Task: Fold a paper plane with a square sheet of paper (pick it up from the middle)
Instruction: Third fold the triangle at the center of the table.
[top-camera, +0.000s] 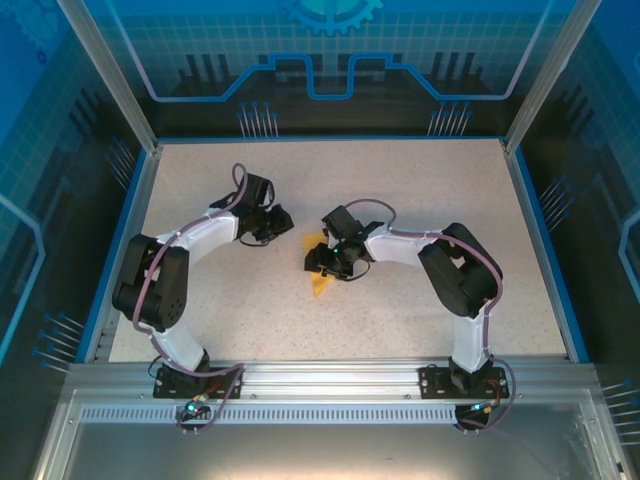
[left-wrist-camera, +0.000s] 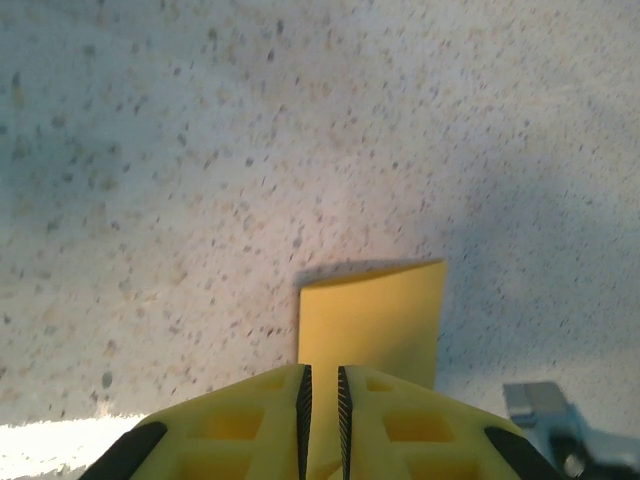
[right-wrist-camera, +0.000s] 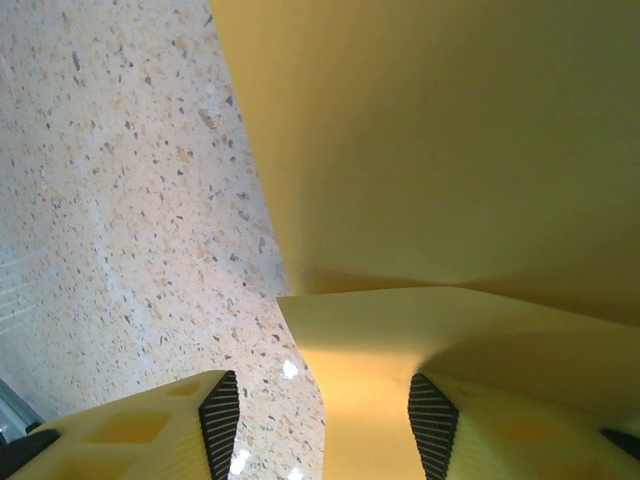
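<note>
Orange-yellow sheet of paper (top-camera: 319, 283), creased into a smaller folded shape, lies near the middle of the speckled table (top-camera: 420, 190), between the 2 arms. Left gripper (left-wrist-camera: 322, 425): jaws drawn to a narrow slit, with nothing between the 2 ribbed pads (left-wrist-camera: 304, 400). The sheet lies on the table below the fingertips. Right gripper (right-wrist-camera: 324, 425): jaws parted wide and clamping nothing. A raised fold of the sheet runs through the gap, 1 pad (right-wrist-camera: 220, 420) over bare table and the other close against the paper. In the top view both grippers converge on the sheet, the left at its far end and the right over its near part.
</note>
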